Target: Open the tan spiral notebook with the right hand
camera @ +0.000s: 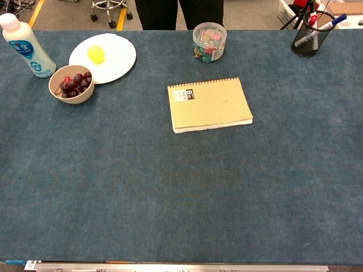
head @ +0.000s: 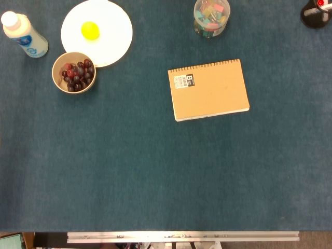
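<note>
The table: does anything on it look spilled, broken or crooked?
Nothing spilled or broken. The tan spiral notebook lies closed and slightly askew to the table edge. The grapes stay in their bowl.

Table (head: 155, 176), covered in dark blue-green felt, is carrying the following items.

Notebook (head: 208, 90): tan, spiral-bound along its far edge, lying closed and flat, slightly skewed, right of centre, label at its far-left corner.

Plate (head: 111, 36): white, round, sitting at the far left.

Bowl (head: 58, 78): tan, sitting just beside the plate's near-left rim.

Bottle (head: 24, 35): white with blue print, standing left of the plate.

Jar (head: 211, 18): clear plastic, standing at the far edge, beyond the notebook.

Pen cup (camera: 311, 35): black mesh, standing at the far right corner.
</note>
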Controlling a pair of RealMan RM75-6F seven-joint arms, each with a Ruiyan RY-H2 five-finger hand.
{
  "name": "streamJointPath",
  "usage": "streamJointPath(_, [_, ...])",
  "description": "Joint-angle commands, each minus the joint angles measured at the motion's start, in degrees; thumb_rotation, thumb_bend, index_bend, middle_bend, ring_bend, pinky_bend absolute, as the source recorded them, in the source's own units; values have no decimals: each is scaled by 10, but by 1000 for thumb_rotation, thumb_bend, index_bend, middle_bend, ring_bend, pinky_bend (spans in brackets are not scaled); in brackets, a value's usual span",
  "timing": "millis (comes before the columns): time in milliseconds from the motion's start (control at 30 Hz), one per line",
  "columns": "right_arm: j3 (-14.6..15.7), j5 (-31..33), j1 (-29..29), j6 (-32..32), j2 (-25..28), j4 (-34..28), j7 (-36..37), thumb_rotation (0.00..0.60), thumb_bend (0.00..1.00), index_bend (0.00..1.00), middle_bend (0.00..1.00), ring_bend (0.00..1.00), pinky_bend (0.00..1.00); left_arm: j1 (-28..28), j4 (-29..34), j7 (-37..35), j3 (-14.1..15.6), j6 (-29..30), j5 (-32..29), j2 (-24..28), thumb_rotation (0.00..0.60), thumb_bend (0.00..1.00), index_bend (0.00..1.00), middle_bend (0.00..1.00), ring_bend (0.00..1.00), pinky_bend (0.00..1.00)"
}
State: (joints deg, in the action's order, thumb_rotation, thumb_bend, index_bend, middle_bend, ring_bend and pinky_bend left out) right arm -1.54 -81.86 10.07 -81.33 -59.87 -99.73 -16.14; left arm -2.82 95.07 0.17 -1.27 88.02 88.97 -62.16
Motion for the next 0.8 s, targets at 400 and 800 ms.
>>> streamJointPath(400, [-36, -2, 69, 94, 17, -34, 36, 600, 280, 100, 219, 112, 136, 2, 5, 0, 1, 6, 4, 3, 600, 408, 145, 93, 88, 154])
streamJointPath(800, [-93, 75, 197, 255, -33, -16, 46, 600, 281, 100, 219, 112, 137, 8, 4, -5, 3, 10, -1, 9, 600, 408, 145, 93, 88, 154])
